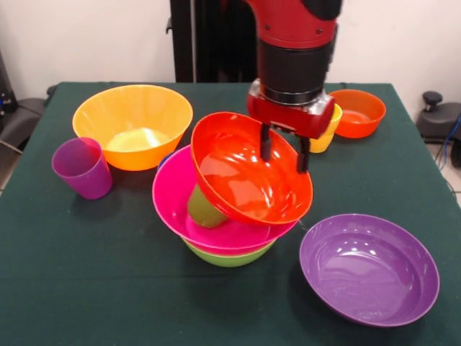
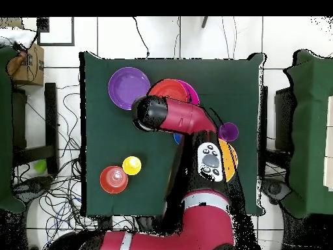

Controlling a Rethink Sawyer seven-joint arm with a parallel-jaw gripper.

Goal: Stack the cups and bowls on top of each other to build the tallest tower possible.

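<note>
You've got the gripper (image 1: 283, 153) jaws open at the glossy red-orange plastic bowl (image 1: 248, 173) rim, tilted over mid-table pink bowl (image 1: 176, 202) w/ green cup (image 1: 203, 209), prob for seating.

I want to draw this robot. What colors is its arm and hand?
The arm is glossy red with a black band and a silver ring. The gripper has a red block with two thin black jaws. From above, a grey button panel shows on the arm.

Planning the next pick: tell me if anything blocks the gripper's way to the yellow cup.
Nothing visible does. The gripper sits at the tilted red-orange bowl on the tower; the yellow cup stands behind it, beside the small red-orange bowl, with open space above.
</note>
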